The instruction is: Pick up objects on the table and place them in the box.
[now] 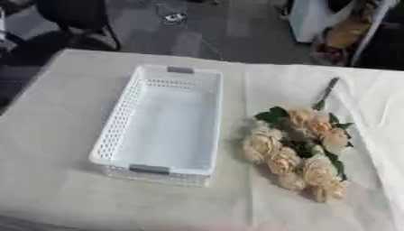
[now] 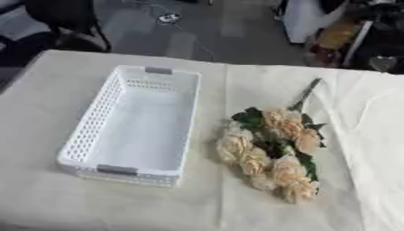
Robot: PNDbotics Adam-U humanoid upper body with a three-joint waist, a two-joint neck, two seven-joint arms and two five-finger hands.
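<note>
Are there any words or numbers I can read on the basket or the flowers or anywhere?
None: no words, numbers or signs can be read anywhere.
White basket: no writing shows; its grey handles are plain.
Bunch of flowers: no tag or label shows.
Tablecloth: plain.

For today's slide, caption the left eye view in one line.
Empty white basket beside a bouquet of cream roses on a cloth-covered table; no robot hand visible.

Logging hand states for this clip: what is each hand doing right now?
Left hand: not in view.
Right hand: open and moving.
The bouquet of roses lies on the table beside the white basket, untouched.
</note>
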